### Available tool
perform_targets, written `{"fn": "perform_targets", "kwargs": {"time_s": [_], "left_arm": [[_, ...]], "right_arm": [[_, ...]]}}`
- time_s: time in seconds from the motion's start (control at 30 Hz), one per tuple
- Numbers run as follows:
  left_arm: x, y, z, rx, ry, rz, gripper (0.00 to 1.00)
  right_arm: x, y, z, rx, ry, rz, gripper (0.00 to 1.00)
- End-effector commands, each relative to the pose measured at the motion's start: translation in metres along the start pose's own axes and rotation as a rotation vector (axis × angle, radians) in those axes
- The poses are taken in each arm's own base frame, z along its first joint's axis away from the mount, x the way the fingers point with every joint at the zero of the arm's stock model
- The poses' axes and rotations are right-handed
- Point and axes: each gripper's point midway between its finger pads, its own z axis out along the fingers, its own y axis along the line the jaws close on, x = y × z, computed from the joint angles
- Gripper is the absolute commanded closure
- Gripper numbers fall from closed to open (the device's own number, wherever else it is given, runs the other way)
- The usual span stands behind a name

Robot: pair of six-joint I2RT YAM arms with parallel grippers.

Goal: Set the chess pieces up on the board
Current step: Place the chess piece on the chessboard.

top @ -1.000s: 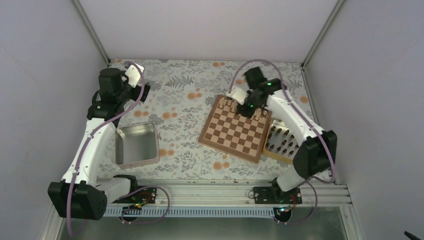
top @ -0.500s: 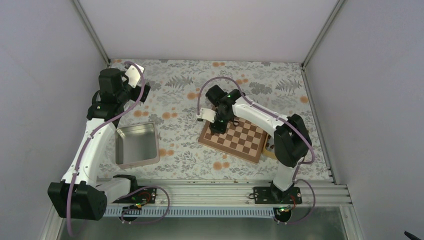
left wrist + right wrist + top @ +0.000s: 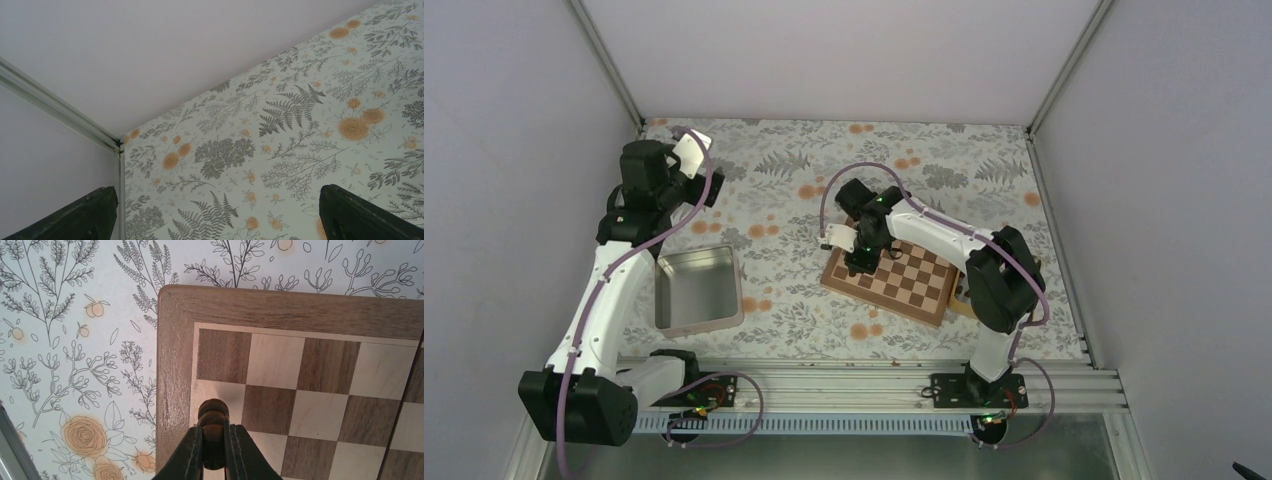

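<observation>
My right gripper (image 3: pixel 861 262) hangs over the near left corner of the board (image 3: pixel 916 288). In the right wrist view its fingers (image 3: pixel 192 450) are shut on one dark brown chess piece (image 3: pixel 213 414). The piece's round base pokes out beyond the fingertips, over a light square in the edge column, beside the board's brown border (image 3: pixel 172 365). The squares in that view are bare. My left gripper (image 3: pixel 703 189) is far off at the back left. Its jaws stand wide open over the flowered cloth (image 3: pixel 280 130), with nothing between them.
A grey metal tin (image 3: pixel 696 290) lies empty left of the board, near the left arm. A sliver of the light wooden tray (image 3: pixel 960 302) shows at the board's right edge, mostly hidden by the right arm. White walls close in the table.
The right arm has swung from the board's far right side to its near left corner, shut on the dark piece. The left arm has stayed still.
</observation>
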Motion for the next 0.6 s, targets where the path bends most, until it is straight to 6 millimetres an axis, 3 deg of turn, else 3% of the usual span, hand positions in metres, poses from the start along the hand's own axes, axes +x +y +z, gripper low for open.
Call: {"fn": "perform_targets", "kwargs": {"time_s": [0.0,0.57], "left_arm": [[0.0026,-0.002,0.0002,0.01,-0.003,-0.01,0.0],[0.0071,-0.0028,-0.001,0.005,0.002,-0.004,0.0]], "right_arm": [[-0.0015,0.0015,0.0044,0.01,-0.009,0.0,0.96],[-0.0005,-0.0018,0.0128,0.015,0.004,0.006,0.96]]}}
